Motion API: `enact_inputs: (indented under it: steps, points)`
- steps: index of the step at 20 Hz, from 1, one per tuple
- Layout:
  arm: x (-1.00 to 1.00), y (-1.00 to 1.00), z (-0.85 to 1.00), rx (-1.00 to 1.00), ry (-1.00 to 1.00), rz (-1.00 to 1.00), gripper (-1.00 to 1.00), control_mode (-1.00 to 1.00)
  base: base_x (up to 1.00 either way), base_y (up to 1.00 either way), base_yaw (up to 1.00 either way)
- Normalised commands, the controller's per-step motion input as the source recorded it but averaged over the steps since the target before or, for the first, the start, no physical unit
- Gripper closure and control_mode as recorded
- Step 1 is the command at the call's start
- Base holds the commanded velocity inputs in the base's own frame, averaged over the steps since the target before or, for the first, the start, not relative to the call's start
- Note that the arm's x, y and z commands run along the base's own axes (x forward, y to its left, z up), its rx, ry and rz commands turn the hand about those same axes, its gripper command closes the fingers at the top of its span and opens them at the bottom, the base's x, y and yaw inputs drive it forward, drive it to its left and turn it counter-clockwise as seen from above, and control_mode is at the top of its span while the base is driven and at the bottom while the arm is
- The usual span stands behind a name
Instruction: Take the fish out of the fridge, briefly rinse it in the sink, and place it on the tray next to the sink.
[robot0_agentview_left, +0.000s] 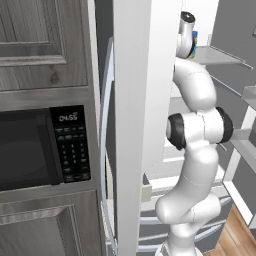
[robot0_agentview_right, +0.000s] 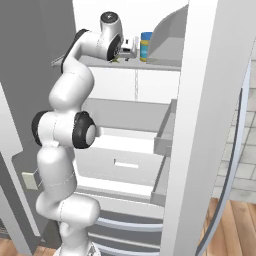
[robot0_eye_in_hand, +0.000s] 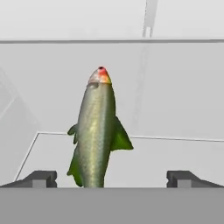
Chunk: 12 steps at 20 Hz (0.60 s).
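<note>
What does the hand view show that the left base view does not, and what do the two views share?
Hand view alone: the fish lying on a pale shelf, between the open tool's two dark fingertips, apart from both. Left base view alone: the black-fronted microwave with its keypad, set in grey wood cabinets, and the robot's white arm reaching up into the fridge. Shared: the fridge's light interior and a shelf in it.

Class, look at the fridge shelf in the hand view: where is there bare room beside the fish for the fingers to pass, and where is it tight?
Bare shelf lies to the right of the fish up to the back wall, and a narrower strip lies to its left, bordered by the side wall. The fingers stand wide apart; the fish sits nearer the left one, so it is tightest there.
</note>
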Motion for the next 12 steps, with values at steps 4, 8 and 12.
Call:
enact_inputs:
  steps: [4,8,12]
  points:
    - [0.18,0.08,-0.23,0.0,-0.05,0.0,-1.0,-1.0,0.0,0.0,0.0]
    - [0.37,0.15,-0.17,0.01,0.0,0.0,-1.0,-1.0,0.0,0.0,0.0]
    - [0.31,0.11,-0.1,0.02,0.0,0.0,-1.0,-1.0,0.0,0.0,0.0]
